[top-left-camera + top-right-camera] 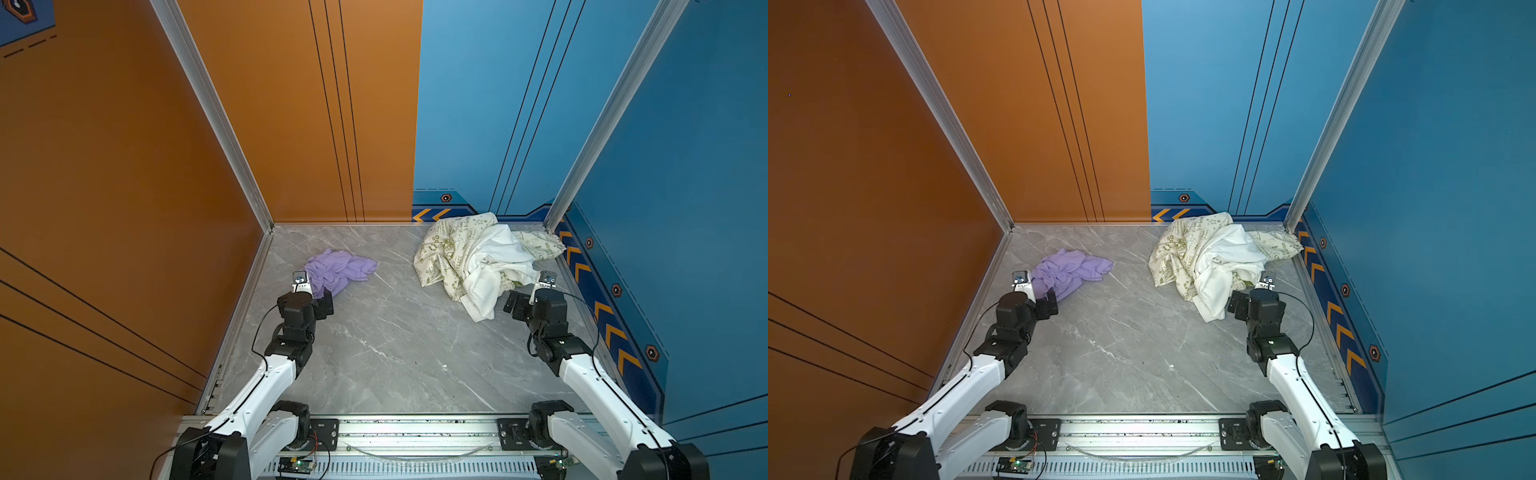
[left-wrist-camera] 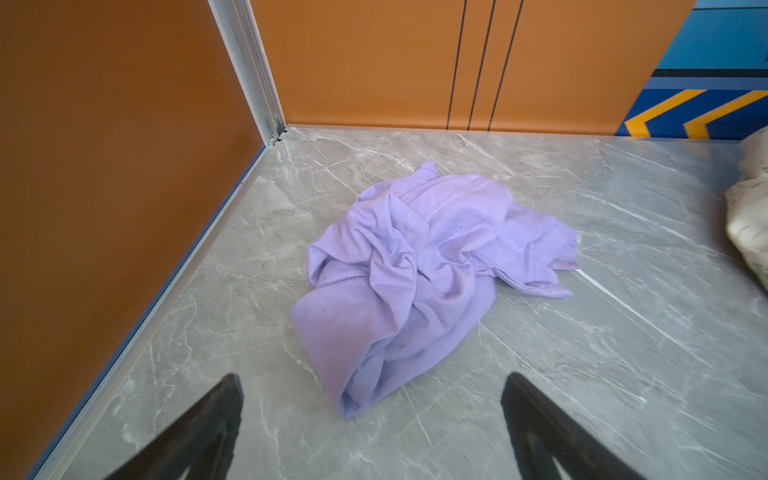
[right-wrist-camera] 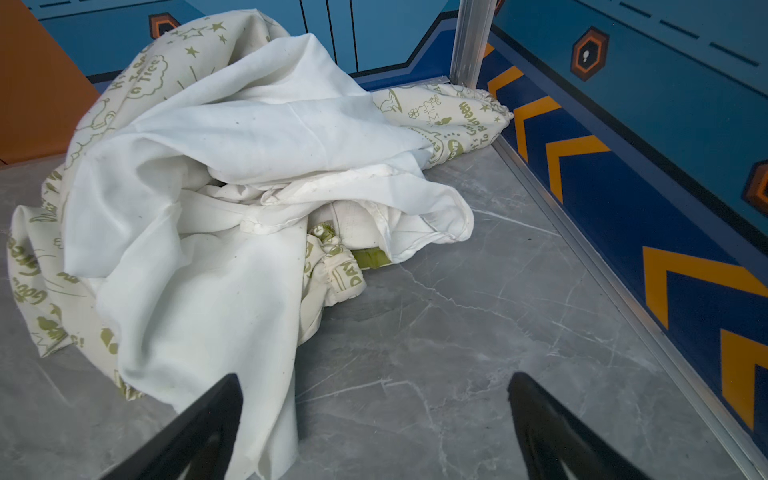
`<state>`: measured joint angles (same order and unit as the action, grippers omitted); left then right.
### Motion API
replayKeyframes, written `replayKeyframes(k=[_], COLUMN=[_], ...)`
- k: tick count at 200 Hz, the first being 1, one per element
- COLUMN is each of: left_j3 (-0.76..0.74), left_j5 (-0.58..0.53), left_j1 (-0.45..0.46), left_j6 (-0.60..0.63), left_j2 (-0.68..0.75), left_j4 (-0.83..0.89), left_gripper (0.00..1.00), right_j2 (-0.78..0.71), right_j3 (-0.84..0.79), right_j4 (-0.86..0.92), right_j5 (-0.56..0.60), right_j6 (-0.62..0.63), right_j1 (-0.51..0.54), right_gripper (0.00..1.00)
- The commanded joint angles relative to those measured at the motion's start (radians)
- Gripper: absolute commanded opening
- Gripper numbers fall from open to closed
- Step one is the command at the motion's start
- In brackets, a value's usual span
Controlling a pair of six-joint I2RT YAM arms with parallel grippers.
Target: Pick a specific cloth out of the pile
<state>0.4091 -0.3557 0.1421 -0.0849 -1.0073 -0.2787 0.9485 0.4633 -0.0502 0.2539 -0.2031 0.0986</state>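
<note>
Lavender cloth (image 2: 415, 266) just ahead of left gripper (image 2: 372, 376) (jaws wide apart).

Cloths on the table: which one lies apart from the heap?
The lavender cloth, crumpled alone on the left; the white cloth and green-printed cream cloth lie tangled together.

Covered edges, cropped heap

In both top views the near edge of the cloth (image 1: 338, 270) is covered by the left gripper (image 1: 320, 301); the pile (image 2: 750, 208) is cut off by the left wrist view's border, and its cream cloth (image 3: 449, 120) is largely buried under the white cloth (image 3: 249, 137).
</note>
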Motion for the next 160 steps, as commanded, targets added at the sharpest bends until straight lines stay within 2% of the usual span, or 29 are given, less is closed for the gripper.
replayKeyframes(k=[1, 33, 71, 84, 109, 142, 160], left_j3=[-0.033, -0.085, -0.12, -0.121, -0.12, -0.134, -0.134], left_j5=[-0.088, -0.094, -0.059, -0.051, -0.037, -0.025, -0.018], left_j1=[-0.018, -0.034, -0.045, -0.042, -0.059, -0.057, -0.056], left_j6=[0.049, 0.061, 0.055, 0.077, 0.064, 0.072, 0.086], left_j2=[-0.068, -0.177, -0.33, -0.364, -0.437, -0.535, -0.574], left_j4=[-0.159, -0.372, -0.601, -0.639, -0.707, -0.817, -0.878], left_gripper=[0.98, 0.98, 0.98, 0.98, 0.98, 0.98, 0.98], right_j2=[0.059, 0.177, 0.313, 0.367, 0.441, 0.624, 0.579], right_j3=[-0.044, -0.083, -0.171, -0.187, -0.181, -0.232, -0.203], right_j4=[-0.207, -0.382, -0.722, -0.813, -0.883, -1.171, -1.038], right_j5=[0.054, -0.064, -0.141, -0.157, -0.189, -0.214, -0.195], right_j6=[0.082, 0.127, 0.193, 0.204, 0.195, 0.196, 0.193], right_j1=[-0.014, -0.05, -0.049, -0.05, -0.052, -0.051, -0.053], right_gripper=[1.0, 1.0, 1.0, 1.0, 1.0, 1.0, 1.0])
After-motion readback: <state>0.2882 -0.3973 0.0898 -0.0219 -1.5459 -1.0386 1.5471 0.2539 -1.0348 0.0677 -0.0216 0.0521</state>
